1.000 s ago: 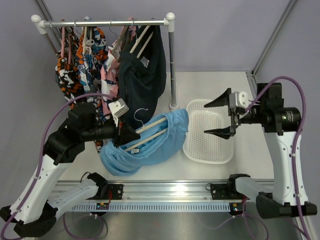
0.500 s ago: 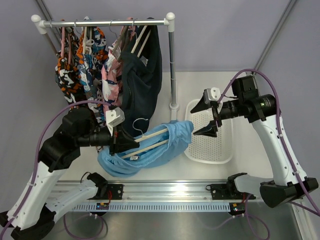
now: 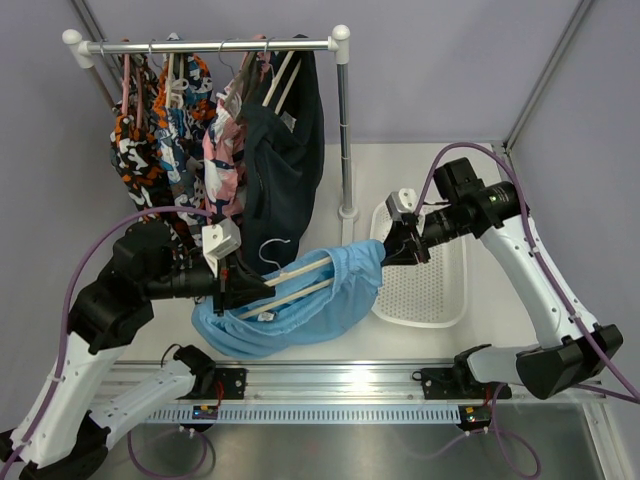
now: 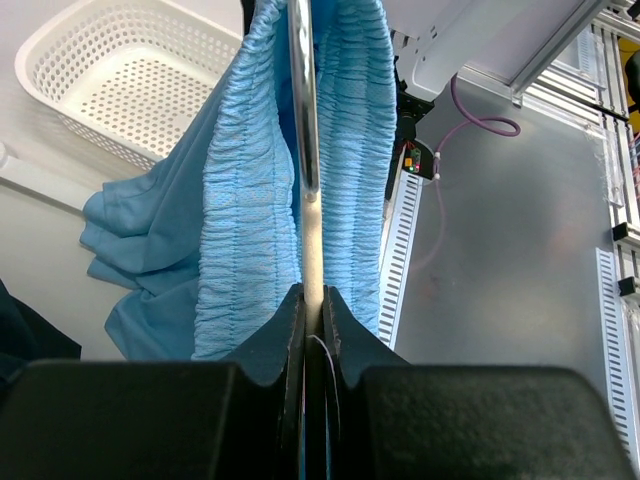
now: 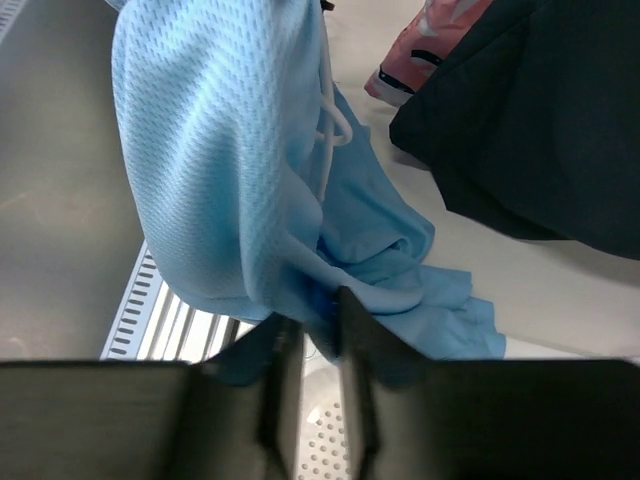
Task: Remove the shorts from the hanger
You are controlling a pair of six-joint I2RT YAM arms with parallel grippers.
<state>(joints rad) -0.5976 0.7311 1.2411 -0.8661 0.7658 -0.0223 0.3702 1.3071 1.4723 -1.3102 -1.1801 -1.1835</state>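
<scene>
The light sky-blue shorts (image 3: 300,310) hang by their waistband on a wooden hanger (image 3: 300,268) held low over the table, in front of the rack. My left gripper (image 3: 240,285) is shut on the hanger's bar (image 4: 310,240), with the gathered waistband (image 4: 240,200) on both sides of it. At the right edge of those shorts (image 5: 220,130), my right gripper (image 3: 388,250) has its fingertips (image 5: 350,310) closed on a fold of the blue cloth. The dark navy shorts (image 3: 285,150) hang on the rail, also in the right wrist view (image 5: 530,120).
A white perforated basket (image 3: 430,290) lies right of the blue shorts, under the right gripper. The clothes rack (image 3: 342,120) stands at the back with orange-black-white patterned garments (image 3: 160,120) and a pink patterned one (image 3: 222,160). The metal rail (image 3: 330,385) runs along the near edge.
My right arm swung left from over the basket to the blue shorts' edge and its jaws went from wide open to closed on the cloth. The left arm shifted slightly toward the near edge with the hanger.
</scene>
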